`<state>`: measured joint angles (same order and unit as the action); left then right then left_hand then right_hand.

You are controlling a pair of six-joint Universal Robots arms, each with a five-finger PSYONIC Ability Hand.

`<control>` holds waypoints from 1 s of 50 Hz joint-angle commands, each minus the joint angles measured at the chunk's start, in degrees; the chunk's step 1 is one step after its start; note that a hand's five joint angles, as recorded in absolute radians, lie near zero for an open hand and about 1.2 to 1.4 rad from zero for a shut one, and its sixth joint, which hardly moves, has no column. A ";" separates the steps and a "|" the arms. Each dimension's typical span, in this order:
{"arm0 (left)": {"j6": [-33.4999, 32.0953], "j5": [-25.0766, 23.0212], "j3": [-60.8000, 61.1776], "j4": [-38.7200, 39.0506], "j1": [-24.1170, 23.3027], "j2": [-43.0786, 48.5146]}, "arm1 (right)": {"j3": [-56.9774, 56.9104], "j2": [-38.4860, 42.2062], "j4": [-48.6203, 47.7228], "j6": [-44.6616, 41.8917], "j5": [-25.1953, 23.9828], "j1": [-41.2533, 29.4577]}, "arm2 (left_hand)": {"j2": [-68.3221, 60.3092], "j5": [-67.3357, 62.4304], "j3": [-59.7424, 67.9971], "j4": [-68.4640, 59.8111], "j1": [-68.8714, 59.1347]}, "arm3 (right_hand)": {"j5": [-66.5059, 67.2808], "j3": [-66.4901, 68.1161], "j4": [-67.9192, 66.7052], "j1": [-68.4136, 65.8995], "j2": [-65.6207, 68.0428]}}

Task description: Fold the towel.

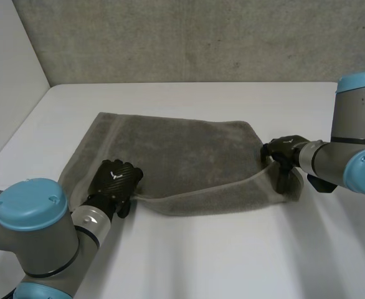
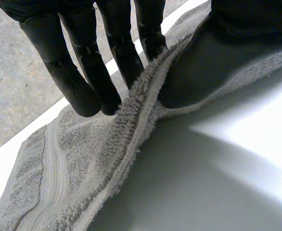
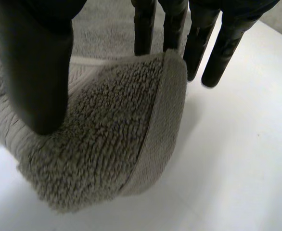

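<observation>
Soft, even light falls from overhead onto the white desk (image 1: pixel 220 261), which looks bright with no hard glare. The towel (image 1: pixel 182 156) throws a faint, diffuse shadow along its raised near edge. In the left wrist view that shadow spreads broad and dark. The grey wall (image 1: pixel 201 37) behind looks dimmer.

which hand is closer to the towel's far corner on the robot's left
Left. The left hand pinches the towel's near edge at that same end; the right hand pinches the near corner at the opposite end.
</observation>
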<state>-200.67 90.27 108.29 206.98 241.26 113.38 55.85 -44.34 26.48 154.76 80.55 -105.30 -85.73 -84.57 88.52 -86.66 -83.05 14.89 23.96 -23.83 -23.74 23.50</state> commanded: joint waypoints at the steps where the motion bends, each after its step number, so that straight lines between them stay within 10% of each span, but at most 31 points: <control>1: -0.08 -0.01 -0.10 0.44 0.18 0.09 | 0.23 1.10 0.51 -3.50 2.16 -0.52 | 5.73 14.57 -8.52 6.66 3.05 | 16.65 17.58 -17.71 -17.80 18.04; 6: 0.01 0.08 -0.19 1.23 0.70 0.09 | 1.89 0.05 0.51 -1.40 1.81 -0.43 | 5.73 14.57 -8.52 6.66 3.05 | 55.04 55.97 -56.10 -56.19 56.43; 23: -0.25 0.08 -0.98 4.39 4.13 2.45 | 32.99 -23.58 -25.05 11.17 -1.09 3.79 | 36.98 45.82 -39.77 37.92 34.30 | 55.11 56.04 -56.17 -56.26 56.50; 50: -5.88 -0.18 -0.63 3.34 9.66 2.20 | 41.89 -25.18 -37.82 21.46 -0.39 11.43 | 38.68 47.51 -41.46 39.61 35.99 | 55.11 56.04 -56.17 -56.26 56.50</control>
<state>-206.60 90.08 107.73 210.43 249.40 116.33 98.06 -69.36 -11.42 175.15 80.03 -95.28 -53.67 -53.39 54.19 -54.36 -53.84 66.38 75.92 -76.33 -76.39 75.05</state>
